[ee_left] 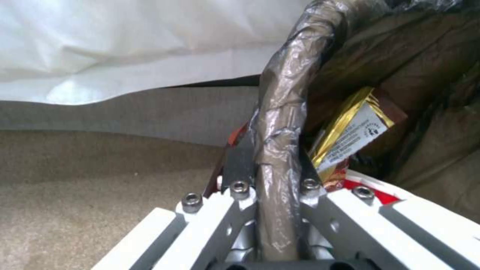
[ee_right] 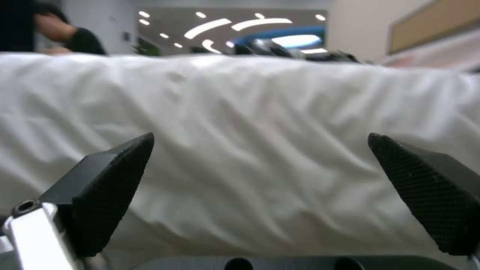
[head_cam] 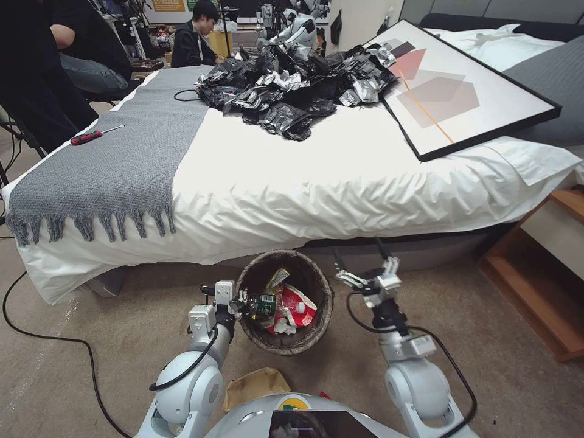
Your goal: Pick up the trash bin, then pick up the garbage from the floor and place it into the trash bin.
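Right gripper (ee_right: pixel 260 195) sat wide open, nothing between its two dark textured fingertips (ee_right: pixel 422 187). Straight ahead of the gripper was the white bedsheet (ee_right: pixel 250 123), wrinkled, hanging over the bed's side. On top of the sheet, dark crumpled material (ee_right: pixel 295 52), blurred. Beyond the sheet, a ceiling with bright light strips (ee_right: pixel 235 26).
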Motion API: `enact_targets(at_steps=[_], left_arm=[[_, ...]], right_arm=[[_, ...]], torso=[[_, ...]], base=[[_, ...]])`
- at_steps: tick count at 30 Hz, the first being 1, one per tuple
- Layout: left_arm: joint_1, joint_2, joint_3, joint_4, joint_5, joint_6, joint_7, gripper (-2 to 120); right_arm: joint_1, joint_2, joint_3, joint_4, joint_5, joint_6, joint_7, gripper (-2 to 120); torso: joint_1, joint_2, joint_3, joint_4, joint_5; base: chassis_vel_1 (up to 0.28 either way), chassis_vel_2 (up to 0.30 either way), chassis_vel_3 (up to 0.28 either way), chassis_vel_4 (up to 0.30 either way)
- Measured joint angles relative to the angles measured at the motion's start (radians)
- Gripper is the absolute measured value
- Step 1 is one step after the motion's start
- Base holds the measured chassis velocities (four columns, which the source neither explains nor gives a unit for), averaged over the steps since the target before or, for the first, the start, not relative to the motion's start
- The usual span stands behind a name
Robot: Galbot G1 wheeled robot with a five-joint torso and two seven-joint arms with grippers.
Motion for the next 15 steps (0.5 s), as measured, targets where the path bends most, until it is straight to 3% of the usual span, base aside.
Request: enact_targets(at_steps=[7, 15], left_arm=[[0.005, 0.003, -0.003, 0.002, 0.005, -0.013, 0.002, 0], [0.004, 0.003, -0.006, 0.002, 0.014, -0.014, 0.001, 0]], right_arm=[[-0.054, 0.024, 0.061, -0.069, 0.001, 0.048, 0.067, 100], [-0.037, 0.037, 0.061, -0.16, 0.004, 0.107, 0.067, 100]], torso=[[0.0, 0.0, 0.0, 0.0003, 0.0], [0.0, 0.0, 0.0, 0.0003, 0.0]], base=[[0.0, 0.0, 0.0, 0.0], [0.0, 0.0, 0.0, 0.0]])
